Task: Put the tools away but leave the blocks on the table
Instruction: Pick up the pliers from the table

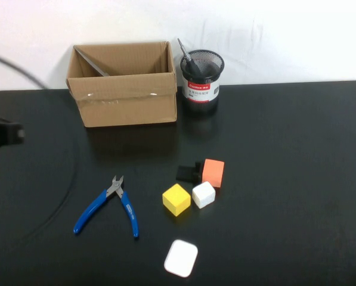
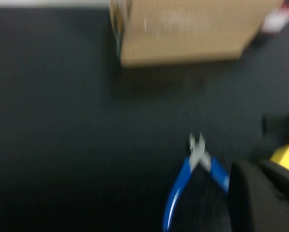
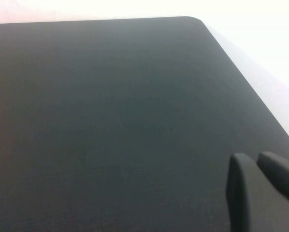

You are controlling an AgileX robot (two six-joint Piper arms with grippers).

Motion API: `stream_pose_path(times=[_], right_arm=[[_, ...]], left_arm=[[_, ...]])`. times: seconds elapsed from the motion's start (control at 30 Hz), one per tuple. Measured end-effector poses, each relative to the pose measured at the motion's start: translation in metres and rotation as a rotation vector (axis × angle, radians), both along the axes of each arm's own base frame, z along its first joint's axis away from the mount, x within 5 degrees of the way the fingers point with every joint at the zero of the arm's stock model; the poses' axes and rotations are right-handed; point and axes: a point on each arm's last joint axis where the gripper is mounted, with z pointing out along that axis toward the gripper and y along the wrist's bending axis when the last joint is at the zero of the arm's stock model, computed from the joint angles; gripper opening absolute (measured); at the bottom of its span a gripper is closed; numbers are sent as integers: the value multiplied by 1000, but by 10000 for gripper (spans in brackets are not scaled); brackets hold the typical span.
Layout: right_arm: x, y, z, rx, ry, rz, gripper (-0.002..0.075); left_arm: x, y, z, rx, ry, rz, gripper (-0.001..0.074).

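Pliers (image 1: 109,205) (blue handles) lie near-left of the blocks (image 1: 197,185); we see the left gripper (image 2: 263,193) hovering beside them, closed and empty, and the right gripper (image 3: 260,188) closed over bare table (image 3: 110,121).

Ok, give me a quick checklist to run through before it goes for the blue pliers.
1. Pliers lie flat on the table with bare tabletop around them: ok.
2. Yellow cube sits close to the pliers on their right but apart from them: ok, keep clear of it.
3. Left hand is shut, high above the pliers, holding nothing: not ok, needs opening first.
4. Right hand is shut over bare table, away from everything: ok.
5. Cardboard box is open on top, with a long grey object leaning inside: ok.
6. Mesh cup already holds a dark tool: ok.
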Motion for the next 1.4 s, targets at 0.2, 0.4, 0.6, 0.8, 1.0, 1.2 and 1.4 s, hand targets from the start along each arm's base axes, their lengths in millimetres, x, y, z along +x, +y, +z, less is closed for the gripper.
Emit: stream_pose_path(times=[0.2, 0.4, 0.6, 0.8, 1.0, 1.2, 1.4], right_arm=[[0, 0, 0, 0, 0, 0, -6], [0, 0, 0, 0, 0, 0, -6], [0, 0, 0, -2, 0, 0, -6], [0, 0, 0, -2, 0, 0, -6], [0, 0, 0, -2, 0, 0, -6], [0, 0, 0, -2, 0, 0, -6], [0, 0, 0, -2, 0, 0, -6]], left_arm=[[56, -14, -27, 33, 325, -91, -4], [91, -47, -68, 129, 574, -350, 35], [114, -78, -110, 310, 599, -483, 237], [135, -84, -140, 391, 542, -479, 292], [143, -84, -160, 432, 562, -488, 296], [145, -89, -177, 384, 617, -487, 297], [147, -91, -192, 369, 654, -473, 297]])
